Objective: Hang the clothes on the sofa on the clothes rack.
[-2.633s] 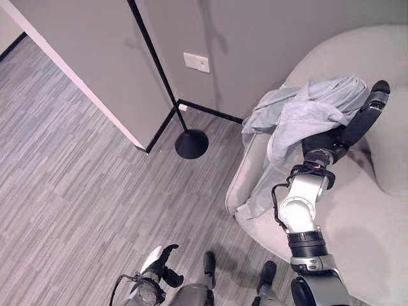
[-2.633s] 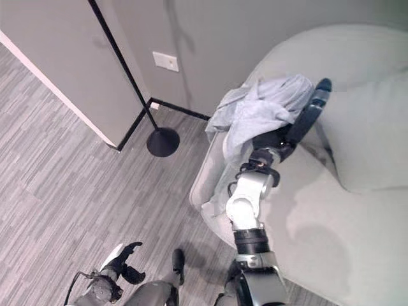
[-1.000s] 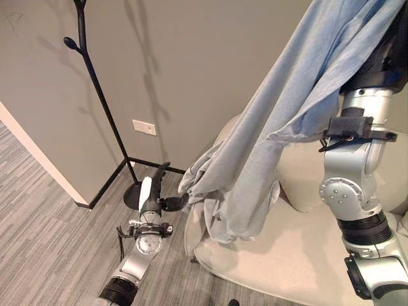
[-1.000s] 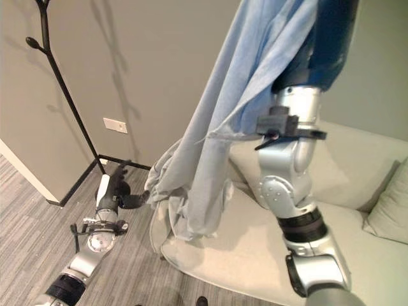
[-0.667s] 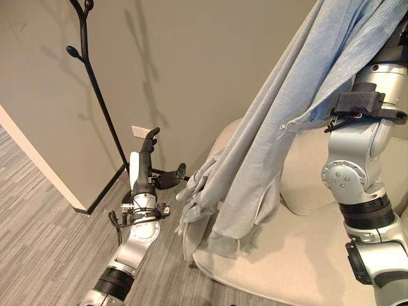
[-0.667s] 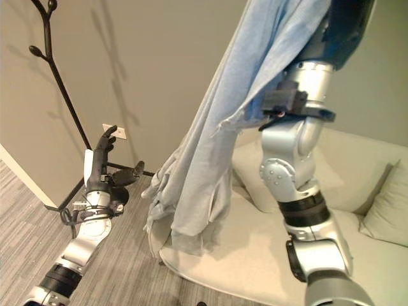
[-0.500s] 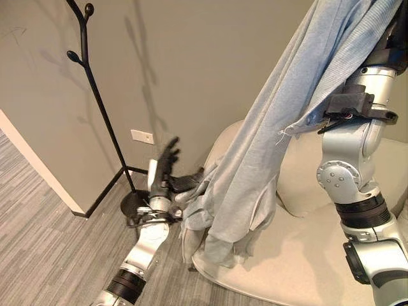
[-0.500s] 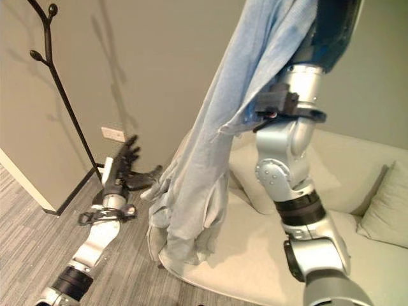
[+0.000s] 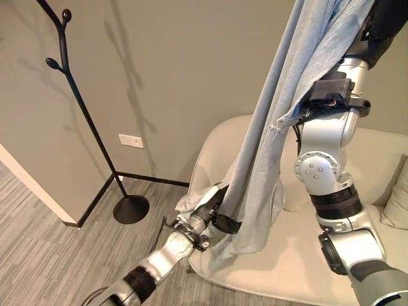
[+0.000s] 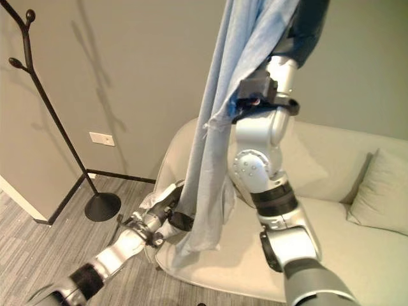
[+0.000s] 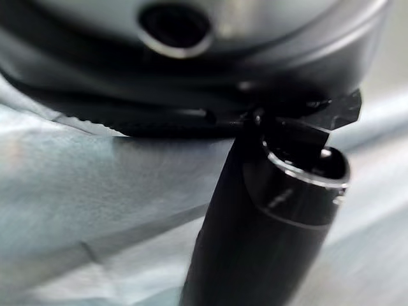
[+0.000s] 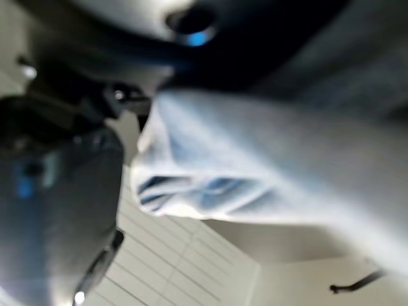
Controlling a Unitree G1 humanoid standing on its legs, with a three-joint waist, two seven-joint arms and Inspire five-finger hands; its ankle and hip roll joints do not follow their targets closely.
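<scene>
Cushioned sofa, limp ribbed garment

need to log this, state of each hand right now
Left hand: in the garment's lower folds, fingers open.
Right hand: raised, shut on the garment.

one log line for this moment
right hand: raised, garment draped | left hand: at lower folds | rack: bare | sofa

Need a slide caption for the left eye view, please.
Right arm lifts a light blue garment above the sofa; left hand reaches into its lower folds, coat rack nearby.
</scene>
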